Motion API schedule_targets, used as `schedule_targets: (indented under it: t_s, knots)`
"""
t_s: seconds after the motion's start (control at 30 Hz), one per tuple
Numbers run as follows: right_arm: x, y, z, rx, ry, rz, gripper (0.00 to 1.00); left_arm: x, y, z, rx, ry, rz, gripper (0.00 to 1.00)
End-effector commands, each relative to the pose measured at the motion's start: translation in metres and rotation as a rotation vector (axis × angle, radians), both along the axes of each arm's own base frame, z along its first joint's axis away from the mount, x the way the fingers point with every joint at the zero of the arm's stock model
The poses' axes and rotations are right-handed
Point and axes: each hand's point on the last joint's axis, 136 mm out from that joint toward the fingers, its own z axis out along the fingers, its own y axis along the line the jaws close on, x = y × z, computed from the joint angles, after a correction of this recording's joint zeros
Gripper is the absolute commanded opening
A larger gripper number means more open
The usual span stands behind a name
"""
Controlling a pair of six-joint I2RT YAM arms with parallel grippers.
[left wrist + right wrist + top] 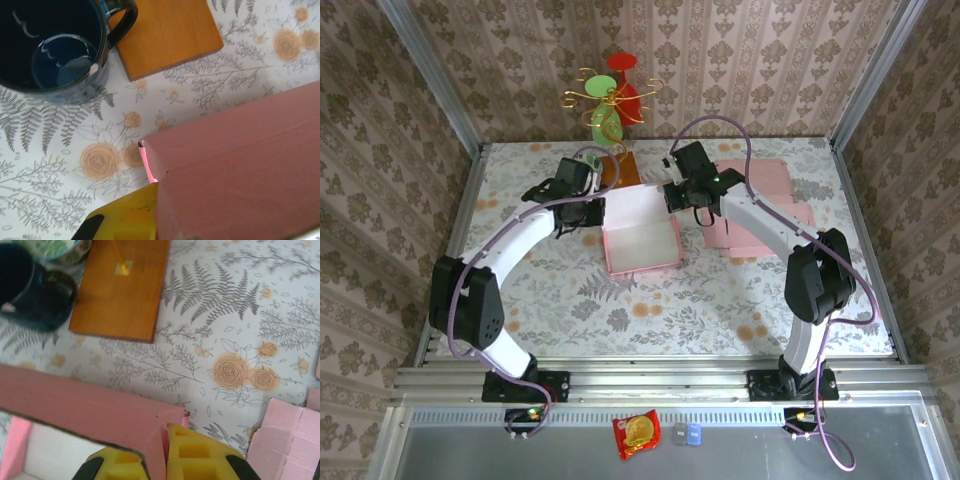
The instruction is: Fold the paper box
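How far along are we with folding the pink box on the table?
Done: the box already stands as an open tray, walls up around a white floor. In hand: the left claw and right claw are shut on its far corners. Left: I cannot tell whether flaps need tucking; flat pink sheets lie beside it unfolded.

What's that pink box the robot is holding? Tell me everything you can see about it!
The pink box looks like thin cardboard, pink outside and white inside. It is open on top and partly folded, with its back wall rising higher than the front. It sits on the flowery table, between the two arms. The left gripper is shut on its left wall. The right gripper pinches its right wall, with a yellow finger on each side.
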Motion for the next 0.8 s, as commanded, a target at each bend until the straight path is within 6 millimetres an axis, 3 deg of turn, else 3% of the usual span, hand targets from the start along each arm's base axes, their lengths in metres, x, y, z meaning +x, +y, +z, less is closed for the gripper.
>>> schedule_targets:
  t_s: [0.0,0.17,0.33,0.77]
  knots:
    - [0.0,0.021,0.005,0.121,0.025,-0.097,0.0,0.016,-0.03,0.025,-0.143,-0.054,-0.035,0.0]
    - [0.004,0.025,0.001,0.16,0.006,-0.111,0.0,0.029,-0.036,0.028,-0.188,-0.071,-0.031,0.0]
    - [0.004,0.023,-0.008,0.2,-0.042,-0.126,0.0,0.033,-0.04,0.017,-0.22,-0.093,-0.05,0.0]
    - [-0.016,0.014,-0.023,0.26,-0.109,-0.172,0.0,0.013,-0.037,-0.002,-0.281,-0.165,-0.078,0.0]
